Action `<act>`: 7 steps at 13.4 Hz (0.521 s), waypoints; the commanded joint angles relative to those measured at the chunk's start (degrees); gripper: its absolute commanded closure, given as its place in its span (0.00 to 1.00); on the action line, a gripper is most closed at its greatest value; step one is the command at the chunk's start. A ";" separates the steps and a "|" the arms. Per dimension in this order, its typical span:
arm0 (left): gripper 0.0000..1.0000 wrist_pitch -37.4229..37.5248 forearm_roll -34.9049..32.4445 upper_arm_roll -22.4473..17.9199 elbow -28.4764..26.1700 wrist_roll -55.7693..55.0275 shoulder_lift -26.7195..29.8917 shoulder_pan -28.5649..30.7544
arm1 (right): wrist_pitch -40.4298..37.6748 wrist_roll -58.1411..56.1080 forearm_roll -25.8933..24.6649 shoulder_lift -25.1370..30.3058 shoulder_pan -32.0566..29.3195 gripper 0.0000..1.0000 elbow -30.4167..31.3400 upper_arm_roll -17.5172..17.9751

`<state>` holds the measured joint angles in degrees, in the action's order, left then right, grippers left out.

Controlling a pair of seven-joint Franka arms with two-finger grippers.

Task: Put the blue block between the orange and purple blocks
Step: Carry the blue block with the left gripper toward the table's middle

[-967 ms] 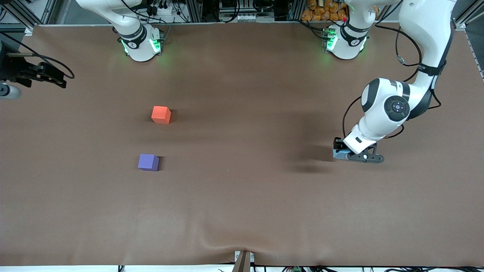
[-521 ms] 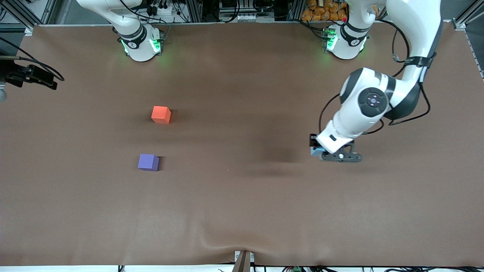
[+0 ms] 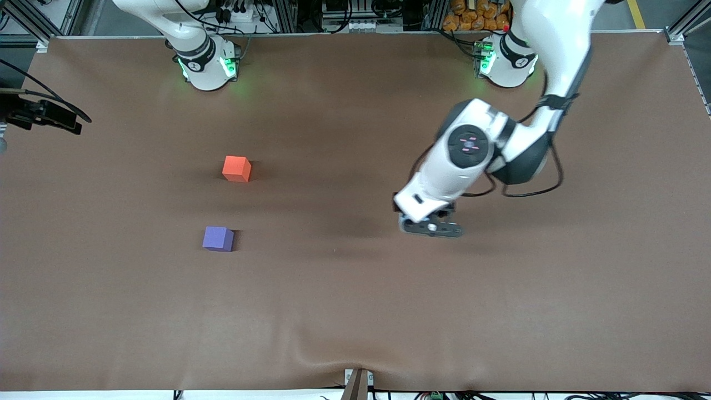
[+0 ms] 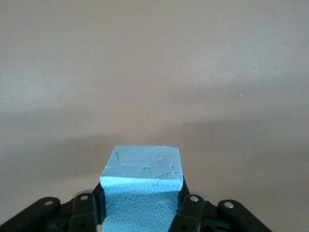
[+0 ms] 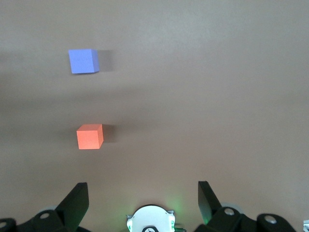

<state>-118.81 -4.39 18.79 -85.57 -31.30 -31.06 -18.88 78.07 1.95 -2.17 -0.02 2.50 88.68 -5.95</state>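
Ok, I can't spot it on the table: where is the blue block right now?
The blue block is off the table, clamped in the left gripper over bare mat mid-table, well toward the left arm's end from the orange block and purple block.

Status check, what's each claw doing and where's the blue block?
Left claw shut on blue block, airborne over mid-table. Right claw open, waiting high. Orange block, purple block apart, nothing between them.

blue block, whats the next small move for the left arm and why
Probably carry on toward the right arm's end of the table. The left claw is shut on the blue block over bare table, well short of the gap between the orange block and the purple block. The right claw waits, open.
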 commanded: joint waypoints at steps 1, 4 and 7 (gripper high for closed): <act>1.00 2.62 -0.26 -0.60 6.80 -2.79 -4.18 -3.35 | 1.91 0.77 1.02 -1.91 -0.48 0.00 1.14 0.85; 1.00 2.01 -0.26 -0.86 12.34 -4.65 -8.66 -7.92 | 4.36 -0.28 4.71 -2.36 -0.92 0.00 4.12 0.94; 1.00 -1.14 -0.18 -3.49 14.63 -7.09 -11.56 -13.62 | 7.51 -1.42 5.86 -2.53 -0.05 0.00 7.11 1.02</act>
<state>-118.86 -4.39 17.53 -75.10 -35.95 -39.47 -28.54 83.02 1.47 2.35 -3.54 2.55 93.11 -5.48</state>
